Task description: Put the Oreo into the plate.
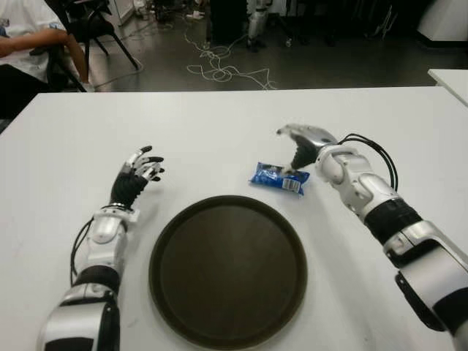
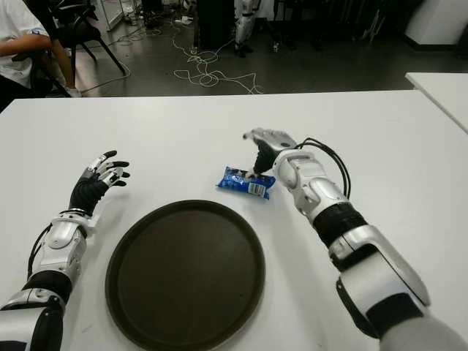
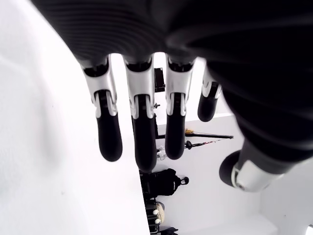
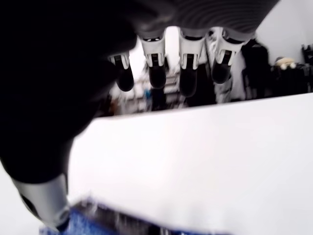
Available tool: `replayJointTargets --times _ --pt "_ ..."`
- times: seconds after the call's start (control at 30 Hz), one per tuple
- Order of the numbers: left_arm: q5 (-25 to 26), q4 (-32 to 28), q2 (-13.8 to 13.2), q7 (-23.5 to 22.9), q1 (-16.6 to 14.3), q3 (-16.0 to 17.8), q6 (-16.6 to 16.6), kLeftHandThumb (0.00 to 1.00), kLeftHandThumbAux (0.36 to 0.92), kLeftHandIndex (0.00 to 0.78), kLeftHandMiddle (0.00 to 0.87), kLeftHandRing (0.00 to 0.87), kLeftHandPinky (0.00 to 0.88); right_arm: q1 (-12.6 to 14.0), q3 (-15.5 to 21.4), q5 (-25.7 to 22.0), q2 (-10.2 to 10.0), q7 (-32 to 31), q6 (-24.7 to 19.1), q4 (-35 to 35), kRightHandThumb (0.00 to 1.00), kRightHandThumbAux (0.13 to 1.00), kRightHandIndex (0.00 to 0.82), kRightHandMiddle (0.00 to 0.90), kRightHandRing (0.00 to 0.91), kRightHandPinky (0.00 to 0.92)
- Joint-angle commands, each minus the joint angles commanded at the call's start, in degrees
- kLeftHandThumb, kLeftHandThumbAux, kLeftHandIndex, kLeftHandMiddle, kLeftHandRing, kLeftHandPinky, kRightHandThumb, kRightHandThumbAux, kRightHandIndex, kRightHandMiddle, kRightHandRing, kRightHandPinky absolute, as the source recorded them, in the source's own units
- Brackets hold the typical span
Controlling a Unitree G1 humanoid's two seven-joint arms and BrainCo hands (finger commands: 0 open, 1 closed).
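Observation:
A blue Oreo packet (image 1: pixel 278 178) lies on the white table just beyond the far right rim of the round dark brown plate (image 1: pixel 228 269). My right hand (image 1: pixel 300 146) hovers over the packet's right end, fingers stretched out and the thumb tip down at the wrapper (image 4: pixel 88 220); nothing is grasped. My left hand (image 1: pixel 139 173) shows to the left of the plate, its fingers (image 3: pixel 139 132) spread and holding nothing.
The white table (image 1: pixel 219 124) stretches wide around the plate. Beyond its far edge are a dark floor with tangled cables (image 1: pixel 219 69), a chair and a seated person (image 1: pixel 29 44) at the far left. Another white table's corner (image 1: pixel 453 80) shows at the right.

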State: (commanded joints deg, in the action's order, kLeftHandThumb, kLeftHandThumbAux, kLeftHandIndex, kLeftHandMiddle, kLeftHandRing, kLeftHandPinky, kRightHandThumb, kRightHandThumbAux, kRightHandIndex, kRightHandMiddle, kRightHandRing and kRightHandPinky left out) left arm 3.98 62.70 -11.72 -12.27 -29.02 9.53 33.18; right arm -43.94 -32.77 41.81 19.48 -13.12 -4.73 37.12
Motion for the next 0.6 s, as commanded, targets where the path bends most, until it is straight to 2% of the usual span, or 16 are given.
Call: replayJointTargets --times 0.6 --pt "0.16 0.03 -0.05 -0.57 -0.05 0.42 0.36 0.279 0.606 0.148 0.308 0.347 0.388 3.22 -0.28 2.17 2.31 -6.94 -4.52 -10.95 0.0 0.718 0.087 0.125 0.109 0.061"
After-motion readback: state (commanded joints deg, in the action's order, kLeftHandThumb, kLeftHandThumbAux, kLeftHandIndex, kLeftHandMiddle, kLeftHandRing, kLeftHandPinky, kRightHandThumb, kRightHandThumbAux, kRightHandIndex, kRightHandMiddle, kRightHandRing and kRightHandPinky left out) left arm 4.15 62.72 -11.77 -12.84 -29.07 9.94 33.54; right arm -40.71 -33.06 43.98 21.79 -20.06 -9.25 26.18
